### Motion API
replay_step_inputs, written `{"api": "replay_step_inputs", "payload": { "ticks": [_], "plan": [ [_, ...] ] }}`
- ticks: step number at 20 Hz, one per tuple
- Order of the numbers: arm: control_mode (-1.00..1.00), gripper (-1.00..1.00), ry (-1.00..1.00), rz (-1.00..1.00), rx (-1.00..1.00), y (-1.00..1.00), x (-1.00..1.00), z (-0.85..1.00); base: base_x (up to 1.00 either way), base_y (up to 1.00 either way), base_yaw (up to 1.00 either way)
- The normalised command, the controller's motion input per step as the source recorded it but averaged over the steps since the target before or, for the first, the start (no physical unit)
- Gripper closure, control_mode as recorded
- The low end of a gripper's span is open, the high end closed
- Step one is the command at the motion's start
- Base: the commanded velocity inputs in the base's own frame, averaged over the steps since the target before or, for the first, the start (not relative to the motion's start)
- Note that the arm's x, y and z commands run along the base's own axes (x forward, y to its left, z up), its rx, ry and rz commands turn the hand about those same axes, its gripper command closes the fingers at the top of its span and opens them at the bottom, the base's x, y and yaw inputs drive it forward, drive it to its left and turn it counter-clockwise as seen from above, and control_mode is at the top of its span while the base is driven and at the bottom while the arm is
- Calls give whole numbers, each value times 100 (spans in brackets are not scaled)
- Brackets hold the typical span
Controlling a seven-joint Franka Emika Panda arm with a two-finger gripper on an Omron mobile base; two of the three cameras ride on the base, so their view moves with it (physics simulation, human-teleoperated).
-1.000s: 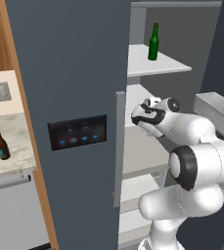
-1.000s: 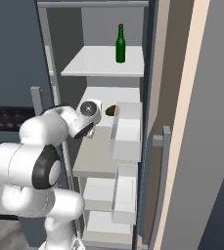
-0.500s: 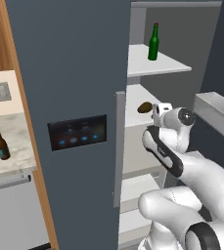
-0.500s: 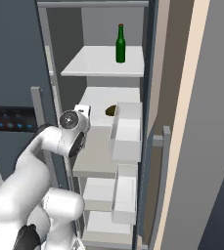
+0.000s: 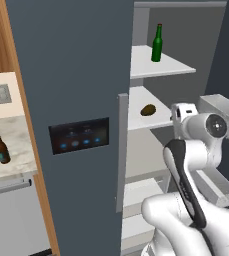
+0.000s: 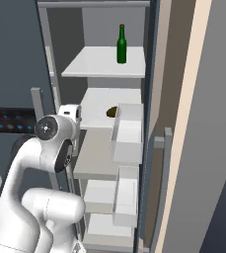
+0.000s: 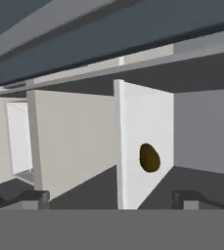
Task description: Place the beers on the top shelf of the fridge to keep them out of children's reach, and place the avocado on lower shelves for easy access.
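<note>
The fridge (image 5: 76,75) stands open. One of the beers, the green bottle (image 5: 157,43) (image 6: 121,44), stands upright on the top shelf (image 5: 171,66) (image 6: 92,66). The other beer, a brown bottle (image 5: 2,148), is on the counter to the left of the fridge. The avocado (image 5: 147,110) (image 6: 112,112) (image 7: 149,157) lies on the lower shelf (image 5: 136,120) just under the top one. My gripper (image 7: 111,199) is open and empty, drawn back from the avocado and pointing at it. Its fingertips (image 7: 33,197) sit wide apart.
White door bins (image 6: 128,136) hang on the open right door, close beside my arm (image 5: 191,165). The left fridge door carries a black panel (image 5: 79,136) and a grey bar handle (image 5: 122,150). Wooden cabinets stand to the left of the fridge.
My hand has pulled back out of the second shelf toward the base. The avocado stays lying on that shelf. The gripper stays open.
</note>
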Motion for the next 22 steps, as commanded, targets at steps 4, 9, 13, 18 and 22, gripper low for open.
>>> {"api": "replay_step_inputs", "payload": {
  "ticks": [4, 9, 13, 18, 22],
  "plan": [
    [-100, -100, 0, 0, 0, 0, -85, 79, 0, 0, 0],
    [-100, -100, 1, -1, 0, 0, -84, 75, 0, 0, 0],
    [-100, -100, 8, -4, 0, 0, -80, 64, 0, 0, 0],
    [-100, -100, 3, 0, -3, 20, -67, 23, 0, 0, 0],
    [-100, -100, 7, 0, -7, 32, -27, 14, 0, 0, 0]
  ]
}}
